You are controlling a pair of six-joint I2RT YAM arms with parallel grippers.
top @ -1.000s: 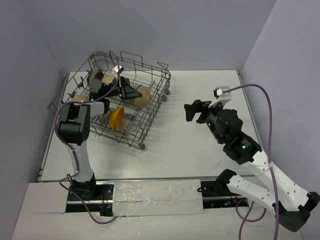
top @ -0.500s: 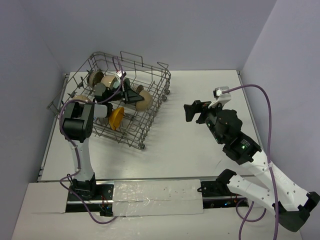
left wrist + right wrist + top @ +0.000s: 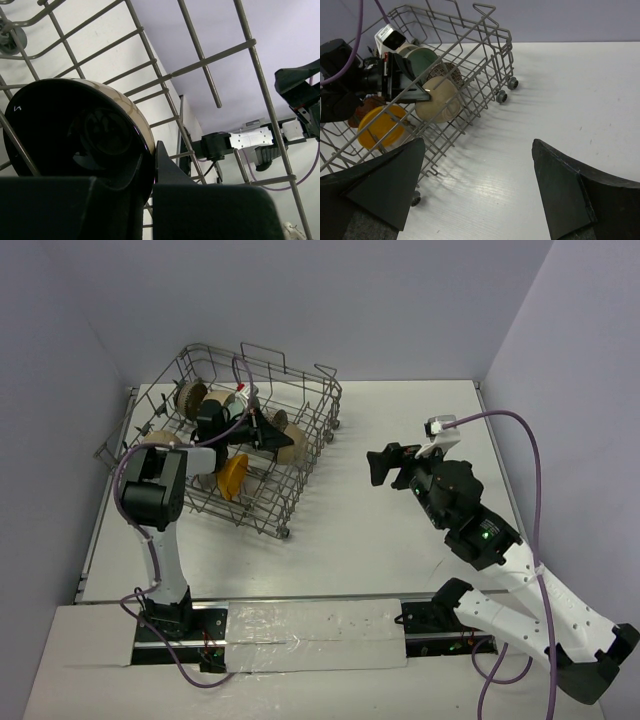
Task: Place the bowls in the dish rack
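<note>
Placement looks to be the step in hand: inside the dish rack, the left gripper pinches the rim of the beige bowl, which stands on edge near the rack's right wall. Next it probably needs to release and lift clear of the wires. The right gripper hangs wide and empty, right of the rack.

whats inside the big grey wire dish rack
An orange-yellow ceramic bowl, a beige ceramic bowl gripped at its rim by the left gripper, and a pale green bowl behind it. The left arm hides whatever lies beyond.
</note>
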